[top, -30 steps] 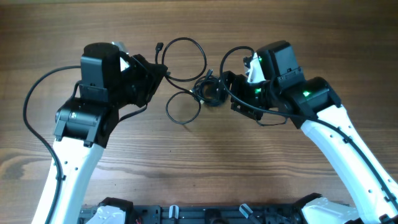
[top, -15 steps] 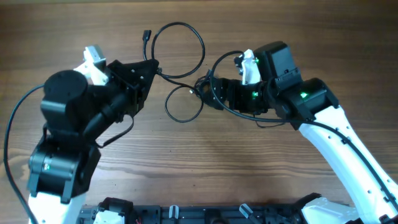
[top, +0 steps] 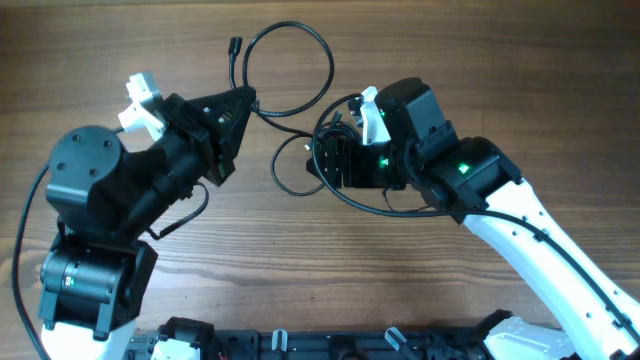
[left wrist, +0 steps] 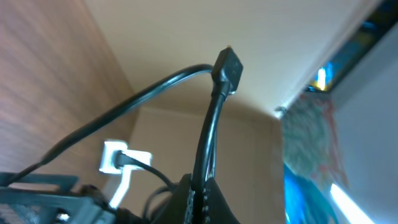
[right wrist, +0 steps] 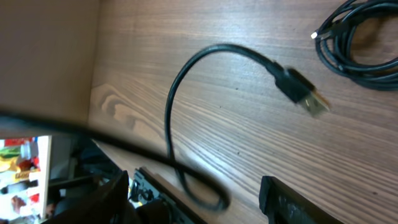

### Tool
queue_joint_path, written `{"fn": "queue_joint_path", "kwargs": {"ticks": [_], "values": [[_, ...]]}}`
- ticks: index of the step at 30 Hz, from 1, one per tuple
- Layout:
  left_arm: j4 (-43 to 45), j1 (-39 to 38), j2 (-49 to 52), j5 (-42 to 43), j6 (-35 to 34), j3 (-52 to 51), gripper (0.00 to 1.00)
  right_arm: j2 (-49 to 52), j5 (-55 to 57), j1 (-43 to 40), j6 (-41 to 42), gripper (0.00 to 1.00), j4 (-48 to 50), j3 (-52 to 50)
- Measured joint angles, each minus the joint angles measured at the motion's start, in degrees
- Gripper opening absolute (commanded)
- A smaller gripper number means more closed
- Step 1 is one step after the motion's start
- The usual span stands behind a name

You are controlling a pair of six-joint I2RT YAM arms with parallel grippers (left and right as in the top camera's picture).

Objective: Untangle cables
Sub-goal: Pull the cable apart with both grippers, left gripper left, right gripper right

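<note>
Black cables lie on the wooden table. One cable (top: 300, 40) makes a big loop at the back, with its small plug (top: 235, 45) pointing to the back. My left gripper (top: 246, 102) is shut on this cable, and the left wrist view shows the cord (left wrist: 208, 134) pinched between the fingers with its plug (left wrist: 227, 64) sticking out above. A knot of cables (top: 330, 135) and a smaller loop (top: 290, 170) sit in the middle. My right gripper (top: 325, 160) is high above that knot, open. A cable loop (right wrist: 186, 143) with a USB plug (right wrist: 303, 93) lies beyond its fingers (right wrist: 292, 200).
A coiled black cable (right wrist: 367, 37) lies at the top right of the right wrist view. Thicker black wires (top: 20, 250) hang from the arms. A black rail (top: 330, 345) runs along the table's front edge.
My left arm has swung up and back. My right gripper has moved left, high above the knot.
</note>
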Motion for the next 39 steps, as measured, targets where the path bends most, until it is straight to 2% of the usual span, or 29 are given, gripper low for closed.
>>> {"fn": "queue_joint_path", "kwargs": {"ticks": [1,5,7,8,10,18,21,25,27,33,35,39], "values": [[2.0,0.0,0.0,1.4,-0.4,0.0,0.04,0.0,0.4,0.0,0.0,0.68,0.4,0.0],[3.9,0.0,0.0,4.3,-2.8,0.0,0.04,0.0,2.9,0.1,0.0,0.41,1.0,0.0],[3.9,0.0,0.0,4.6,-3.3,0.0,0.04,0.0,3.9,0.1,0.0,0.25,1.0,0.0],[3.7,0.0,0.0,4.6,-3.4,0.0,0.04,0.0,4.4,0.1,-0.3,0.14,0.9,0.0],[1.6,0.0,0.0,3.2,-3.1,0.0,0.04,0.0,6.2,0.1,0.4,0.06,-0.6,0.0],[-13.1,0.0,0.0,-11.6,-0.5,0.0,0.05,0.0,24.9,0.0,8.5,0.04,-16.2,0.0],[-15.7,0.0,0.2,-14.8,3.6,0.0,0.05,0.0,29.4,-0.5,11.5,0.04,-19.3,0.1],[-23.5,-0.1,2.6,-19.0,7.0,0.1,0.04,0.0,33.3,-4.6,15.3,0.04,-25.7,0.1],[-29.2,-0.1,5.3,-26.2,9.5,0.1,0.04,0.0,36.0,-8.6,16.8,0.04,-29.4,0.1],[-36.2,-0.1,14.4,-37.4,11.5,0.1,0.04,0.0,42.3,-13.1,9.7,0.04,-33.5,0.1],[-39.5,-0.1,16.8,-40.9,11.7,0.1,0.04,-0.1,45.4,-13.6,10.8,0.04,-36.6,0.1],[-45.2,-0.2,21.8,-44.3,12.0,0.1,0.04,-0.1,46.7,-15.9,11.8,0.04,-35.8,0.1]]}}
